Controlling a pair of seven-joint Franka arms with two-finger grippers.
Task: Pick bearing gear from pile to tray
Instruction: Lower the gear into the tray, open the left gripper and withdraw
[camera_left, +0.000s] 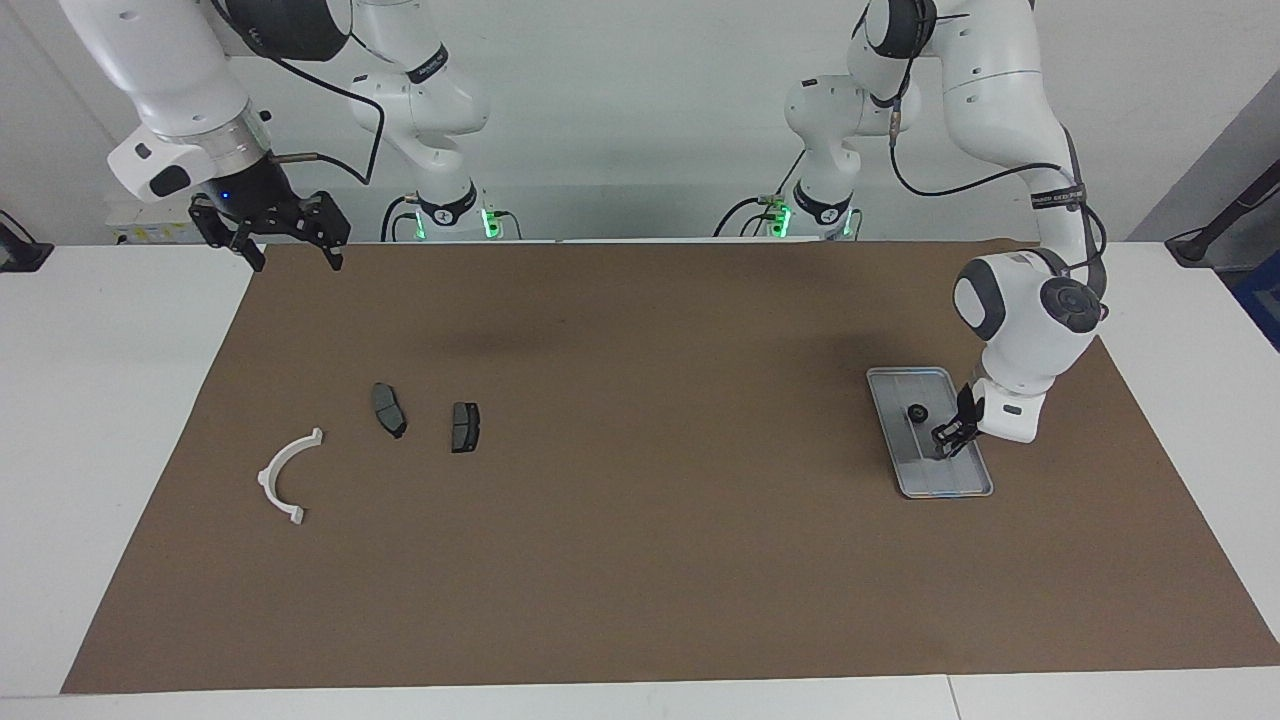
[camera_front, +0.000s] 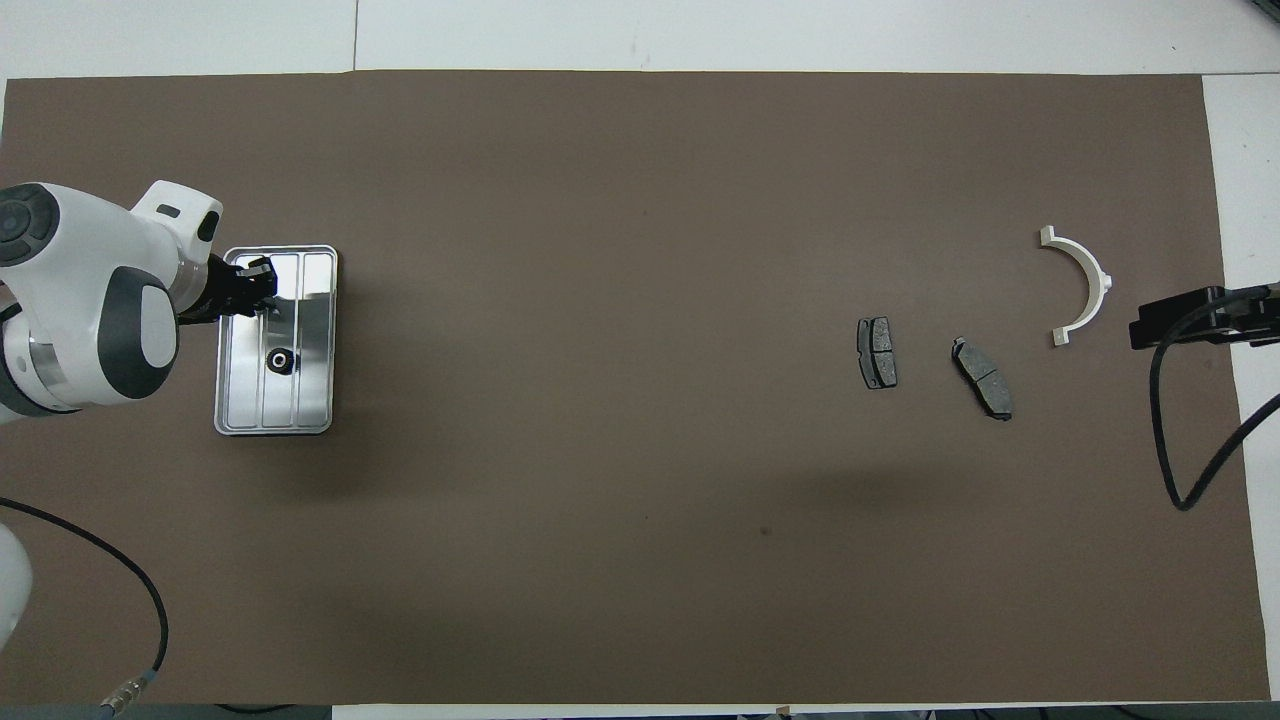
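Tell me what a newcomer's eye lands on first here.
The left gripper low over the silver tray at the left arm's end, with a small black round part lying in the tray. Then the white curved bracket beside two dark brake pads at the right arm's end.

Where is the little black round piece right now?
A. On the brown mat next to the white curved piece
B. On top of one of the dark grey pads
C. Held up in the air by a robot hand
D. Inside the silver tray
D: the little black round piece lies on the floor of the silver tray, apart from the left gripper over the same tray.
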